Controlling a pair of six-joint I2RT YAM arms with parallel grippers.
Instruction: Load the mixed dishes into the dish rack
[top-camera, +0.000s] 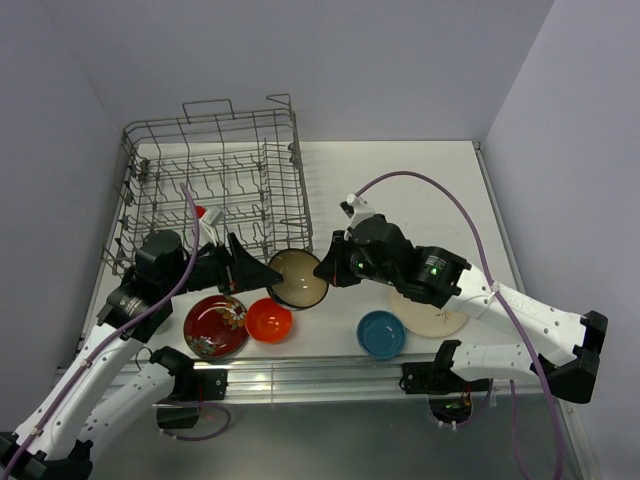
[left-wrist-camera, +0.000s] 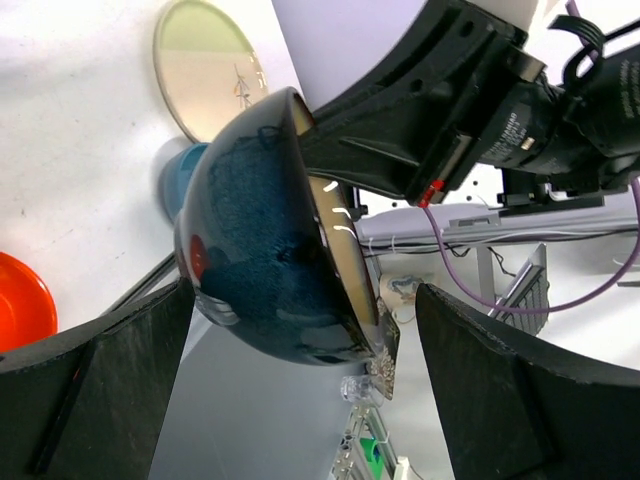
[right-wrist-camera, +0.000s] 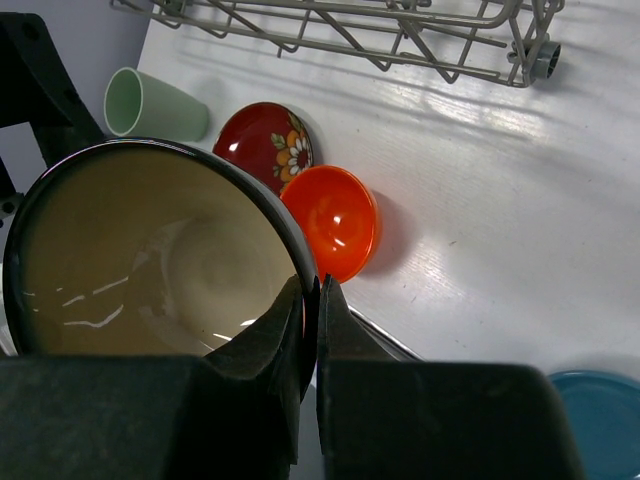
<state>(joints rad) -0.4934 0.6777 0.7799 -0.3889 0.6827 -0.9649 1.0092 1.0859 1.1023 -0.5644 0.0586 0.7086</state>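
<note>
The orange bowl (top-camera: 269, 320) is sitting near the front of the desk (top-camera: 420, 190). Behind it, the right pincer (right-wrist-camera: 312, 290) is pinching the rim of the teal bowl (left-wrist-camera: 260, 250), the left pincer (left-wrist-camera: 302, 300) gaping around it. Only the left wrist view is showing its teal outside. The dish rack (top-camera: 215, 180) is standing farthest.

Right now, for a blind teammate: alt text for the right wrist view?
The right gripper is shut on the rim of a beige-lined bowl. Behind it on the table: a pale green cup, a red floral bowl, an orange bowl, and the dish rack's edge.
</note>
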